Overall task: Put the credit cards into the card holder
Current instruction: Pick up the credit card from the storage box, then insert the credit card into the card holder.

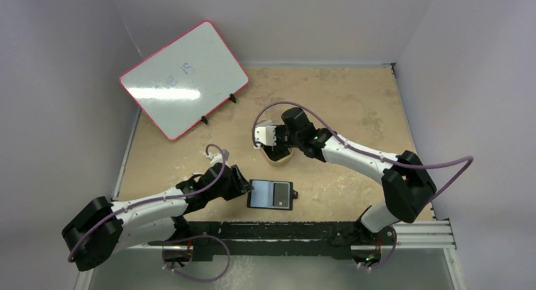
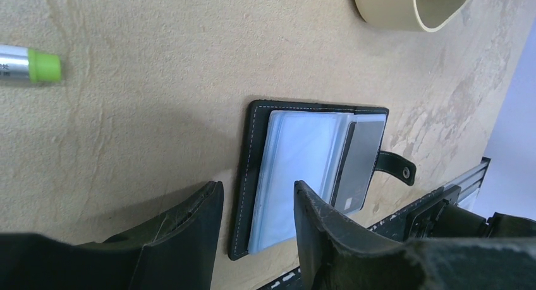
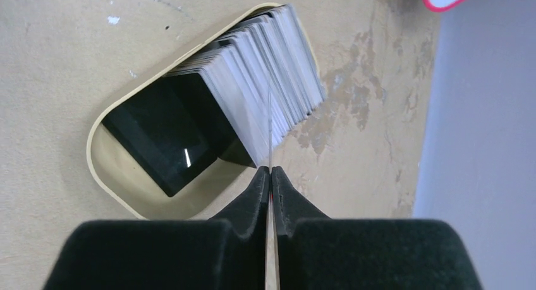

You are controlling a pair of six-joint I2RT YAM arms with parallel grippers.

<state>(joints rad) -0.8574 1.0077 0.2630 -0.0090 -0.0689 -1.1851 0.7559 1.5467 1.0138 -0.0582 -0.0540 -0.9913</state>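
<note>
We read this as the pick-up step: the right arm's fingers [image 3: 265, 179] are clenched on a single card [image 3: 270, 126], seen edge-on as a thin line rising from their tips. More credit cards [image 3: 272, 56] stand fanned on edge in a tan oval tin [image 3: 107, 151], next to a dark glossy item [image 3: 158, 138] that we cannot identify. The tin sits on the counter [image 1: 354, 100] beyond the card holder [image 1: 272, 194], on the side away from the arm bases, near it but apart. Whether the pinched card has cleared the stack we cannot tell. The card holder lies opened flat with its bluish clear sleeves [image 2: 297, 157] facing up and its snap tab [image 2: 397, 167] sticking out on the side away from the left arm. The left arm's fingers [image 2: 316, 214] are spread, grasping nothing, and sit at the holder's opposite edge, one on either side of its corner. We cannot say if they touch it. A silver pen with a green cap [image 2: 28, 64] lies well away from the holder. By our judgement only one card, a grey one, shows in the holder so far, so the task is early. The next move calls for lifting the card straight out without dragging its neighbours, carrying it to the holder, and tilting it to meet a sleeve mouth. The left fingers would likely need to steady the holder as it slides in.
</note>
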